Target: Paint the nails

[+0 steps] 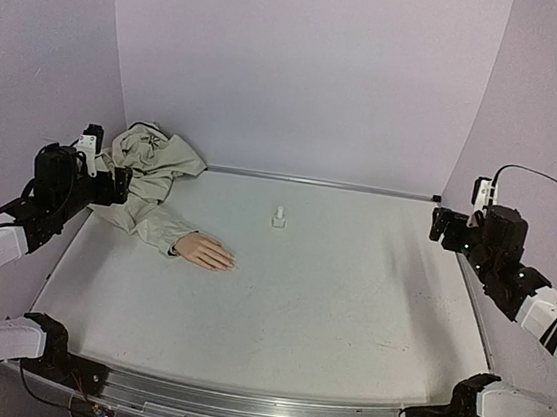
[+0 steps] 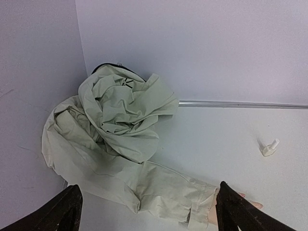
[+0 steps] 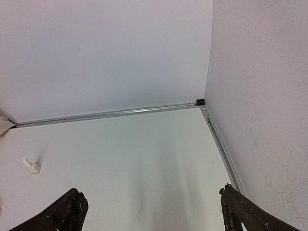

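The peach mannequin hand (image 1: pixel 205 252) lies flat at the table's left, its fingers pointing right; its nails (image 1: pixel 228 261) are too small to make out. A beige fabric sleeve (image 1: pixel 152 216) covers its wrist and also shows in the left wrist view (image 2: pixel 168 192), where only a sliver of the hand (image 2: pixel 251 205) peeks out beside my finger. My left gripper (image 1: pixel 118 187) is open and empty, raised above the sleeve (image 2: pixel 148 192). My right gripper (image 1: pixel 441 228) is open and empty at the far right (image 3: pixel 151 195), away from the hand.
A small white bottle (image 1: pixel 279 217) stands upright at mid-table, toward the back, and shows in both wrist views (image 2: pixel 269 147) (image 3: pixel 32 166). Crumpled beige fabric (image 2: pixel 125 110) is heaped in the back left corner. Walls enclose the table; a metal rail (image 3: pixel 110 114) runs along its back edge.
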